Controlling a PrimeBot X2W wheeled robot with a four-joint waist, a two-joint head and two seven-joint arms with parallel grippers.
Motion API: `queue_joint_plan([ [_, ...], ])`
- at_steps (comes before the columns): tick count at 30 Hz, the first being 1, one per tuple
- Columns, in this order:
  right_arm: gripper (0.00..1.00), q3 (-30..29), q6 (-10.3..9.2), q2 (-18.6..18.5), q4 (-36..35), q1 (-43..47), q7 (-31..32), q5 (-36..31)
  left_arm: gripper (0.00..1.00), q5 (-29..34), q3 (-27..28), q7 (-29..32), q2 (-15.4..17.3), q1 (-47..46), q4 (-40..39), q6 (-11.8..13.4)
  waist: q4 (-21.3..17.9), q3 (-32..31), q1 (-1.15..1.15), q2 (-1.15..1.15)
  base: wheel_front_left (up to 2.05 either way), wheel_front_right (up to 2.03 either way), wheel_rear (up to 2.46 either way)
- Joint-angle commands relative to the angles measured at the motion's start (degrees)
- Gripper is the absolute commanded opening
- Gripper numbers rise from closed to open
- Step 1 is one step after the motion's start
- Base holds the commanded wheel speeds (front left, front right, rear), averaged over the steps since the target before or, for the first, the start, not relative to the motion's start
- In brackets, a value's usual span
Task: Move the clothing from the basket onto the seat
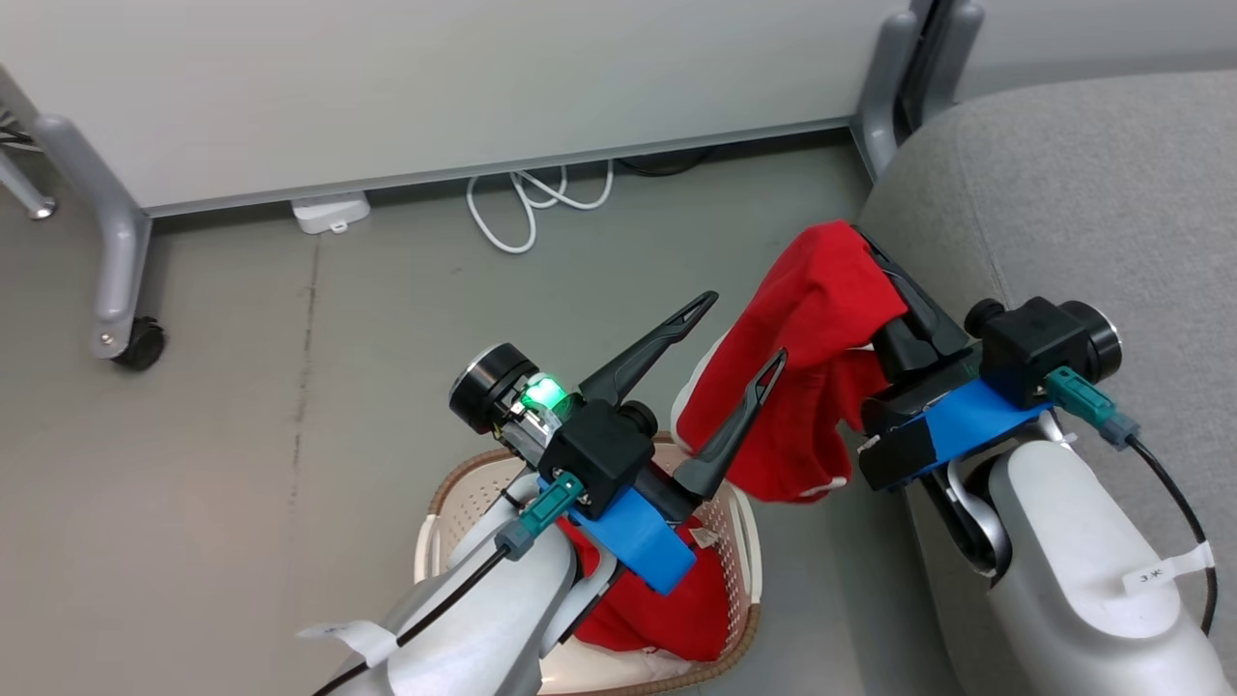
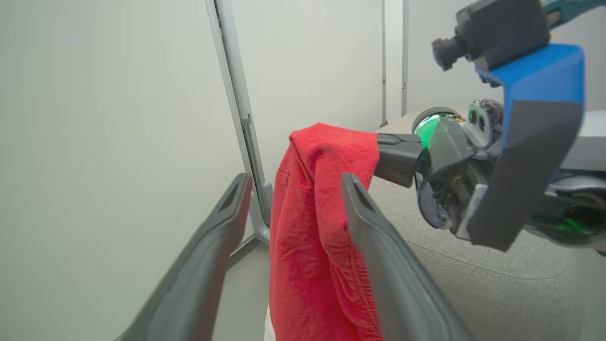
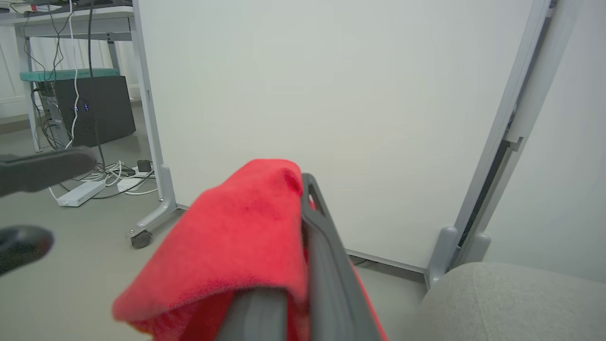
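Observation:
A red piece of clothing (image 1: 821,319) hangs in the air beside the grey seat (image 1: 1092,193), draped over my right gripper (image 1: 870,246), which is shut on it. From the right wrist the clothing (image 3: 236,227) covers one finger of that gripper (image 3: 303,189). My left gripper (image 1: 744,329) stands open just left of the hanging cloth, above the basket (image 1: 435,512). In the left wrist view the clothing (image 2: 307,213) hangs beyond the gap of that open gripper (image 2: 293,187); whether it touches the fingers I cannot tell. More red clothing (image 1: 676,609) lies in the basket, partly hidden by my left arm.
A white partition panel (image 1: 435,87) on grey wheeled legs (image 1: 121,319) stands behind. A white cable (image 1: 527,208) and a power strip (image 1: 330,213) lie on the grey floor at its foot. A desk with a dark computer case (image 3: 92,111) stands at the far left.

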Motion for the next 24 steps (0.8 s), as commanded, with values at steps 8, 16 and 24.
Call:
queue_joint_plan([
  [8, 0.0, -4.15, 0.02, 0.72, -2.12, 1.63, -0.2, -0.9, 1.0, 0.74, 1.53, -0.17, 1.43, -0.69, -0.77, 0.03, -4.93, 3.39, 0.0, 0.0, 0.0, 0.0, 0.0],
  [16, 0.0, -8.57, 0.02, 1.82, -4.49, 3.22, -0.2, -1.38, 1.0, 1.1, 1.98, -0.16, 2.37, -1.66, -0.74, 0.02, -8.38, 5.52, 0.0, 0.0, 0.0, 0.0, 0.0],
  [24, 0.0, -11.91, 0.02, 2.71, -6.23, 4.77, -0.2, -1.76, 1.0, 1.17, 1.51, -0.17, 3.02, -2.46, -0.24, 0.0, -11.25, 6.66, 0.0, 0.0, 0.0, 0.0, 0.0],
])
